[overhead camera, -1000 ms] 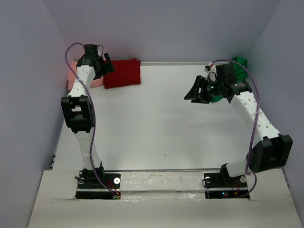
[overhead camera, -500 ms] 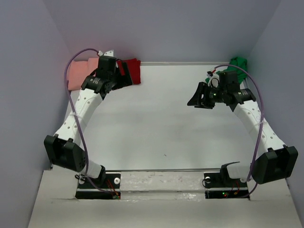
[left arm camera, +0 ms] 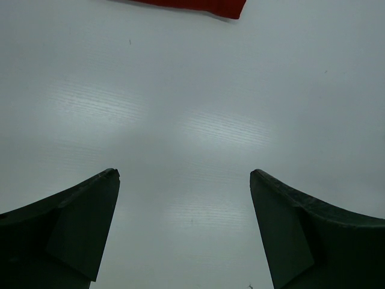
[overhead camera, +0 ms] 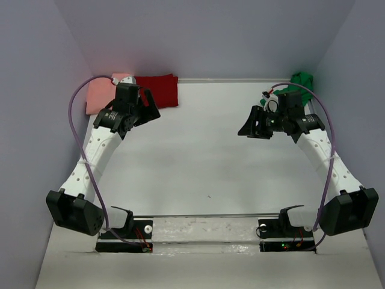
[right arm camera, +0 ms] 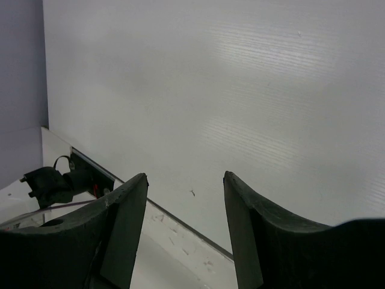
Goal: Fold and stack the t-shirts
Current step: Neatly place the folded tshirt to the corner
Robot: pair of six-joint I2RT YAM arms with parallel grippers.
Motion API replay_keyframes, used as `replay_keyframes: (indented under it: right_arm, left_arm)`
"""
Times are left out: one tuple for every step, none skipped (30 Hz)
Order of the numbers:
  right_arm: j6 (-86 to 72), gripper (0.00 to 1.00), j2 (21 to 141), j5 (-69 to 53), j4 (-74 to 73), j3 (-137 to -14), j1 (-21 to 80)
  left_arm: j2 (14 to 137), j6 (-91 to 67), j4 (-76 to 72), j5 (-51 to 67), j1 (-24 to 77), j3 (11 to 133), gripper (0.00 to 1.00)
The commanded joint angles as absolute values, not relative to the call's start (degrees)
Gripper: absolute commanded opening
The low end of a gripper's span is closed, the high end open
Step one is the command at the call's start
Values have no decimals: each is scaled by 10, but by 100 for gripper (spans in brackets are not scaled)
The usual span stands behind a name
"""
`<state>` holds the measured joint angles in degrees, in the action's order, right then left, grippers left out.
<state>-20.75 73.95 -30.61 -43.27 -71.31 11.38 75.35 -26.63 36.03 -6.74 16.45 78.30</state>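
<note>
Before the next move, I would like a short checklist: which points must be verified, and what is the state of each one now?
1. The left gripper is open and empty: ok.
2. The right gripper is open and empty: ok.
3. The dark red t-shirt is folded flat: ok.
4. The salmon pink t-shirt is stacked on the red one: not ok, it lies beside it.
5. The green t-shirt is folded: cannot tell, the right arm partly hides it.

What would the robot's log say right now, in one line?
left hand: open, empty, near dark red folded cloth t-shirt | right hand: open, empty | salmon pink cloth t-shirt: far-left corner | bright green cloth t-shirt: far-right corner
</note>
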Motion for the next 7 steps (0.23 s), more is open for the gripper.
replay_keyframes:
  right_arm:
    - [-198,59,723,-308,-420,-724,117]
    - [-199,59,724,-308,-420,-722,117]
    - [-199,59,724,-308,-419,-722,117]
    - [-199,59,725,-309,-418,-721,117]
    - [-198,59,726,-310,-417,-720,117]
    - [-197,59,726,-310,-417,-718,117]
    - [-198,59,726,-310,-416,-718,117]
  left_arm:
    - [734,-261,357,-80,166,781,99]
    - [736,-259,357,-78,166,784,99]
    - [740,-259,358,-78,166,787,99]
    - [745,-258,359,-77,166,788,99]
    - [749,-256,359,-75,167,793,99]
    - [754,-255,358,-75,167,795,99]
    - [757,-254,359,-76,166,797,99]
